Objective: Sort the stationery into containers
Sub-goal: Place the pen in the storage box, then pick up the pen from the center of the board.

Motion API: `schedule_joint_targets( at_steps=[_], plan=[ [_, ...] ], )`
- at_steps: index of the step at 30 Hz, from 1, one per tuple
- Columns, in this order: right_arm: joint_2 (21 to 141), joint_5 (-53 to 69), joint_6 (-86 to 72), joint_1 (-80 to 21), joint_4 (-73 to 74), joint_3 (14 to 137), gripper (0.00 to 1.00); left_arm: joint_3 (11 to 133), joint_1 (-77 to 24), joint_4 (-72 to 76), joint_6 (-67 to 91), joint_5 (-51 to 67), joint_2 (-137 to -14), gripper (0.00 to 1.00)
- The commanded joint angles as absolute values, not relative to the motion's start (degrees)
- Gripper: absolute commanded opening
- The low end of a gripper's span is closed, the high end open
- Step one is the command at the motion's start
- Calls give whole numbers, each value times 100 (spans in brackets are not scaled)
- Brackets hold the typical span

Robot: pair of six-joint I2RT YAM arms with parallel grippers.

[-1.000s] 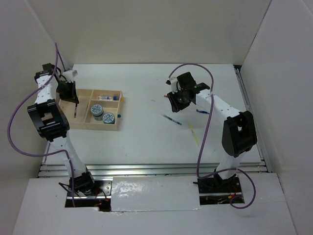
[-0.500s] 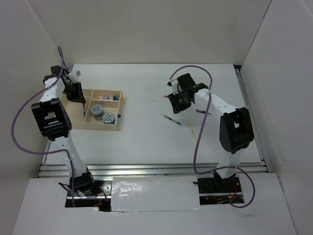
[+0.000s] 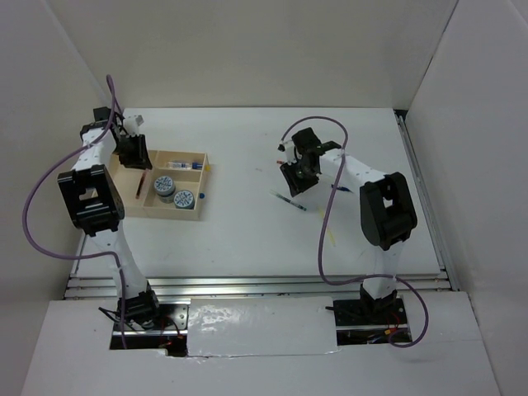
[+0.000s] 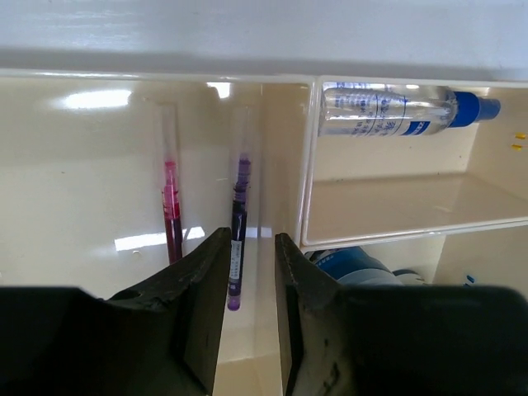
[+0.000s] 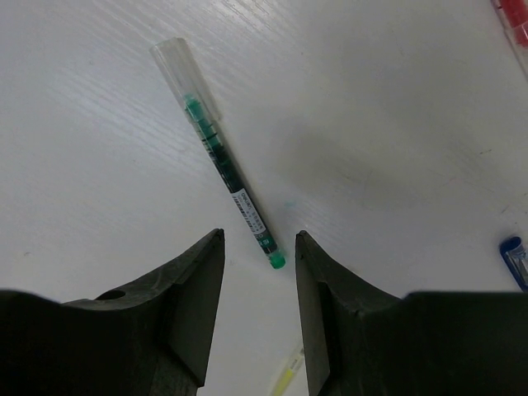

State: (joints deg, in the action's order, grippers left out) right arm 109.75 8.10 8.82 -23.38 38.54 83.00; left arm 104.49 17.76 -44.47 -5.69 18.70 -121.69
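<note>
The tan tray point(image 3: 195, 216) stands at the left. Its long left compartment point(image 4: 82, 190) holds a red pen point(image 4: 172, 221) and a dark purple pen point(image 4: 238, 239). A clear tube with a blue cap point(image 4: 396, 109) lies in the back compartment. Two blue-white tape rolls point(image 3: 163, 186) point(image 3: 183, 198) sit in the front one. My left gripper point(image 4: 250, 243) point(image 3: 132, 153) is open and empty just above the purple pen. My right gripper point(image 5: 258, 238) point(image 3: 294, 178) is open above the table, with the end of a green pen point(image 5: 223, 157) point(image 3: 290, 201) below its jaws.
A pale yellow pen point(image 5: 285, 381) lies on the table near the right gripper. A blue pen point(image 5: 516, 260) point(image 3: 340, 188) lies to its right and a red pen point(image 5: 513, 21) at the far right edge of the right wrist view. White walls enclose the table.
My left gripper moved right and back over the tray's left compartment, and the pen it carried now lies in the tray. My right gripper moved down over the green pen.
</note>
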Motion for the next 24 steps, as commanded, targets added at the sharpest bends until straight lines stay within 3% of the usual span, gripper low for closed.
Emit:
schedule_joint_targets(
  at_steps=[1,6,8,15,17,19,20,24],
  plan=[
    [10995,703,835,-2408,3867,8491,47,10460,1942,-4053,-396,2284,-11517,40],
    [11249,659,896,-2531,3884,8534,43,9941,2066,-3262,-308,2645,-10461,42],
    [11355,633,940,-2610,3902,8596,42,9905,2066,-3138,-343,2872,-10056,47],
    [11795,589,1098,-2707,3955,8666,40,9686,2030,-2848,-89,3340,-9125,86],
    [11882,510,1142,-2724,3929,8631,39,9624,2013,-2743,182,3558,-8957,90],
    [11935,405,1178,-2725,3876,8561,35,9449,2013,-2402,603,3683,-8676,99],
    [11944,378,1195,-2725,3867,8543,33,9361,2030,-2252,702,3717,-8562,99],
    [11629,491,1143,-2760,3876,8429,9,8431,2144,-1101,1081,4417,-7622,99]
  ],
)
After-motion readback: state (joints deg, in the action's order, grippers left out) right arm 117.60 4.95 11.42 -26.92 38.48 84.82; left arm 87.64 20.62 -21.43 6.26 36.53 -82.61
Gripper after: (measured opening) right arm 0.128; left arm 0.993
